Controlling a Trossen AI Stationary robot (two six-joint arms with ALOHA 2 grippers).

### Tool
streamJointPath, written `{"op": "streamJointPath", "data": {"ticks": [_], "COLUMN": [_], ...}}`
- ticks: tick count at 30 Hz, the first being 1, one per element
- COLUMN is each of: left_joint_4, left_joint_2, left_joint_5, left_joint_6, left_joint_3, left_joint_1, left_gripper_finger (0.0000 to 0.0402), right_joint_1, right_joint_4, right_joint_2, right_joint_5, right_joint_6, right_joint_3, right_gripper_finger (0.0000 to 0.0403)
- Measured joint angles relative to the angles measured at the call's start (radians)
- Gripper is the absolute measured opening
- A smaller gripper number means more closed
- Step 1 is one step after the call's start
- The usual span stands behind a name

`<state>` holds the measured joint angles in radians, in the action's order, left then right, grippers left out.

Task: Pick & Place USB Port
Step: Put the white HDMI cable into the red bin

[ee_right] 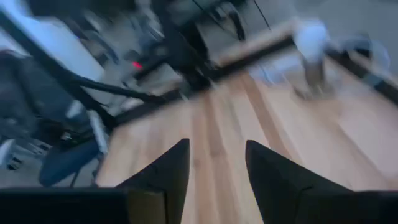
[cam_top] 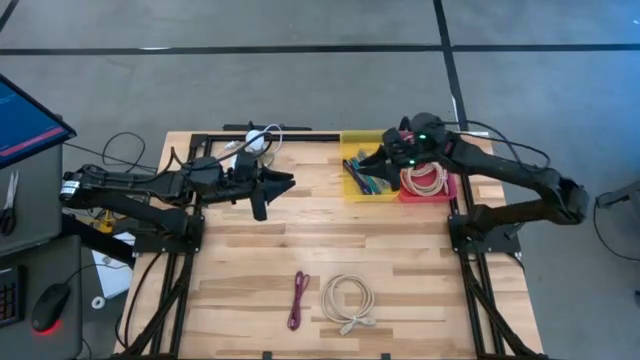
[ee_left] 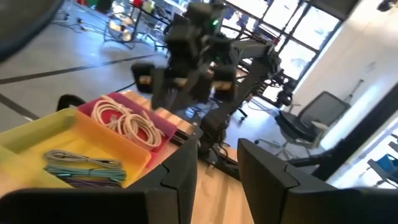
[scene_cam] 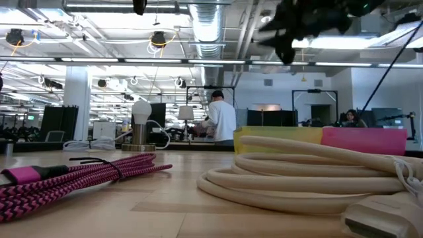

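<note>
Cream cable (cam_top: 348, 302) coiled, plug pointing table's near edge

Two cables on the table: one magenta cable (cam_top: 298, 300), one cream cable (cam_top: 348, 303); two bins: yellow bin (cam_top: 352, 145), pink bin (cam_top: 452, 186).

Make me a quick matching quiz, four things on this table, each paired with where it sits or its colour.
Things:
1. braided cable
2. loose cream cable
3. coiled white cable
4. bundled cables

Descriptions:
A. in the yellow bin
B. magenta, on the wood near the front edge
C. in the pink bin
D. on the wood just right of the braided one

Pairs: 1-B, 2-D, 3-C, 4-A
</note>
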<state>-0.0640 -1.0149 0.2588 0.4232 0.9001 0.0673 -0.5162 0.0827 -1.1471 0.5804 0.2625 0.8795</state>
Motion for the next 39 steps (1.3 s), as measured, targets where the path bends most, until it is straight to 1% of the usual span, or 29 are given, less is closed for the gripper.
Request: {"op": "streamJointPath", "data": {"ticks": [4,8,14,20,25,32,35,39], "left_joint_4": [-0.003,-0.004,-0.011,-0.041,-0.075,-0.075,-0.077,-0.079], "left_joint_2": [0.0,0.0,0.0,0.0,0.0,0.0,0.0,0.0], "left_joint_5": [-0.026,-0.028,-0.028,0.004,0.0,-0.006,-0.005,-0.005], "left_joint_6": [0.0,0.0,0.0,0.004,-0.002,-0.008,-0.003,0.002], "left_joint_3": [0.0,0.0,0.0,0.0,0.0,0.0,0.0,0.0], "left_joint_1": [0.0,0.0,-0.001,-0.003,0.01,0.058,0.07,0.08], "left_gripper_finger": [0.0114,0.0114,0.0114,0.0114,0.0114,0.0114,0.0114,0.0114], "right_joint_1": [0.039,0.078,0.118,0.131,0.147,0.245,0.305,0.389], "right_joint_4": [-0.047,-0.073,-0.071,-0.056,-0.033,-0.028,0.009,0.142], "right_joint_2": [0.114,0.211,0.301,0.307,0.294,0.304,0.306,0.305], "right_joint_5": [0.023,0.024,0.023,-0.01,0.014,0.02,-0.015,-0.122], "right_joint_6": [0.001,0.032,0.034,0.054,0.065,0.142,0.156,0.158], "right_joint_3": [0.0,0.0,0.0,0.0,0.0,0.0,0.0,0.0], "right_gripper_finger": [0.0131,0.0119,0.0117,0.0116,0.0113,0.0113,0.0113,0.0113]}}
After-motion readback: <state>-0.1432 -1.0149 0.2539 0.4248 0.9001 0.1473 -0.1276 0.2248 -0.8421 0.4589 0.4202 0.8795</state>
